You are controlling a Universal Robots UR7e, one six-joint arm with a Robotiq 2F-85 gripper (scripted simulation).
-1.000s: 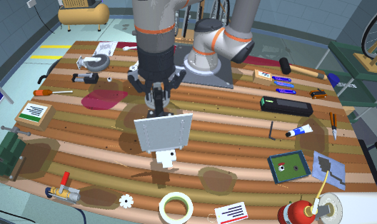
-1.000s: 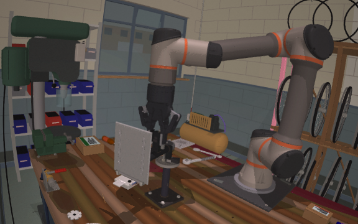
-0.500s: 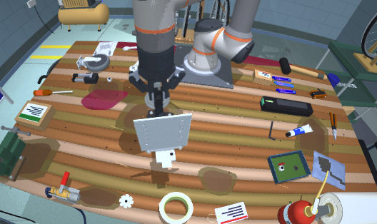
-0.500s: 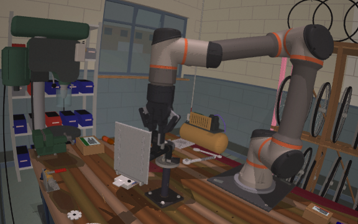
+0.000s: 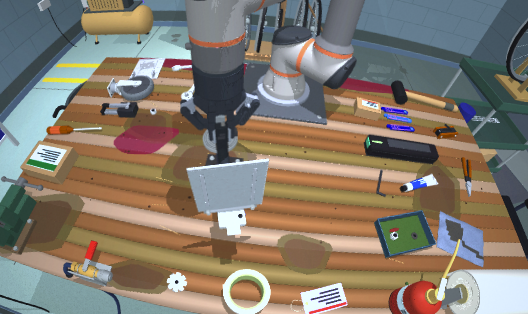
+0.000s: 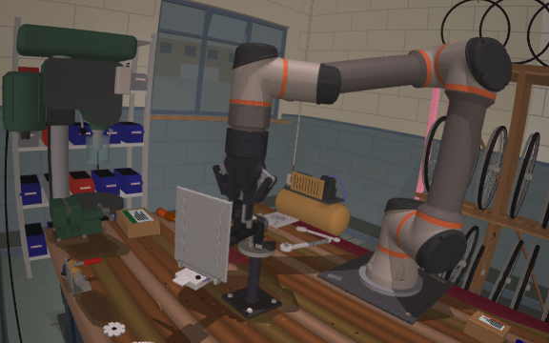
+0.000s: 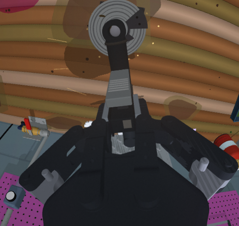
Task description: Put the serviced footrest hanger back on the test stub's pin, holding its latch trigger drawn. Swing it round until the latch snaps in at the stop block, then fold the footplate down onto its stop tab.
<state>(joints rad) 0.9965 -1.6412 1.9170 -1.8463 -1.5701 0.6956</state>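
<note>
The footrest hanger (image 7: 117,61), a black arm with a grey ribbed latch trigger (image 7: 119,86), is held in my closed gripper (image 5: 220,142) (image 6: 245,216) (image 7: 122,116) at the trigger. The hanger's ring end sits over the pin (image 7: 114,31) at the centre of the test stub's round grey top (image 6: 257,246) (image 7: 114,27). A dark stop block (image 7: 138,19) stands at the disc's edge, to the right of the arm in the wrist camera. The grey footplate (image 5: 228,185) (image 6: 203,238) stands upright, hanging off the hanger on the side away from the robot base.
The robot base (image 5: 290,95) stands behind the stub on its plate. A small white block (image 5: 232,222) hangs under the footplate. A vise (image 5: 5,215), a tape roll (image 5: 246,291), a green tray (image 5: 404,232) and loose tools lie around the bench.
</note>
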